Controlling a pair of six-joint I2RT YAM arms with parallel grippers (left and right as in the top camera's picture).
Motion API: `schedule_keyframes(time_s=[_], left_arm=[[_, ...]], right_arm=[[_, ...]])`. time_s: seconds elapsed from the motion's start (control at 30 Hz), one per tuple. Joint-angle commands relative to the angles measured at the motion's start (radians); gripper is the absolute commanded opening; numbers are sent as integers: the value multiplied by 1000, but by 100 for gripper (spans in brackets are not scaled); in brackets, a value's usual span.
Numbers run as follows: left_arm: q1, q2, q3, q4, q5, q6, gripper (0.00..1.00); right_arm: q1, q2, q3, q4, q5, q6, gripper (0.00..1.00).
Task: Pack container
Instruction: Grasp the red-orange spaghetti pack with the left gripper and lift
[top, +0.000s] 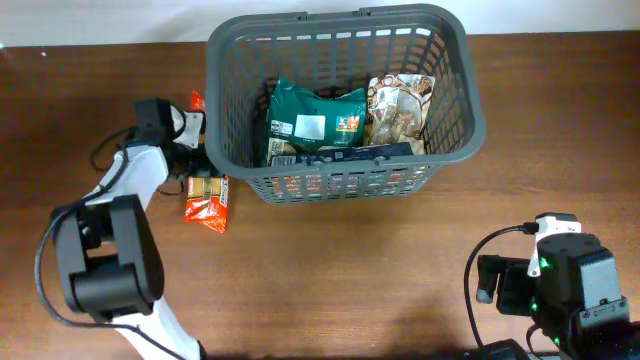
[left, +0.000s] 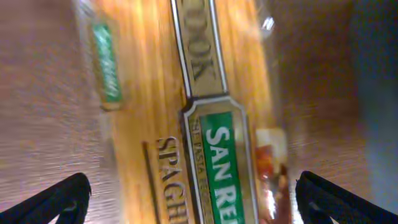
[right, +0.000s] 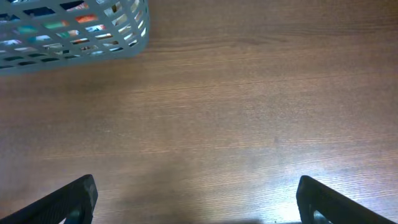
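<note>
Container (top: 340, 186) sits at the far middle of the table (right: 249, 112), holding a green packet (top: 315, 120), a brown snack bag (top: 400, 105) and a dark blue box (top: 340, 155). Left gripper (left: 199, 202) is spread wide close above an orange spaghetti packet (left: 205, 124) just beside the container's left wall, gripping nothing. Right gripper (right: 199, 199) is likewise wide open and empty, above the tabletop at front right.

snack packets (top: 318, 125) in container (top: 340, 186), spaghetti packet (top: 207, 200) on table (top: 400, 260) just left of it
</note>
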Motion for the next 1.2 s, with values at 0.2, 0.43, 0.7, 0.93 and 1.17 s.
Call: schedule_keyframes(time_s=[0.2,0.43,0.7,0.93,1.17], left_arm=[[-11,69,-7,-2,-10,-14,100],[-11,82,-6,-8,-11,-21,55],[-11,81,-6,-14,-10,-50,32],[-6,49,32,-42,-10,-69,13],[31,-99,141,-89,-11,-69,2]], right_arm=[[-2,-7,-1,3,-2,-6,99],[-2,-7,-1,3,-2,-6,99],[-2,-7,-1,3,-2,-6,99],[-2,-7,-1,3,-2,-6,99],[-2,-7,-1,3,-2,-6,99]])
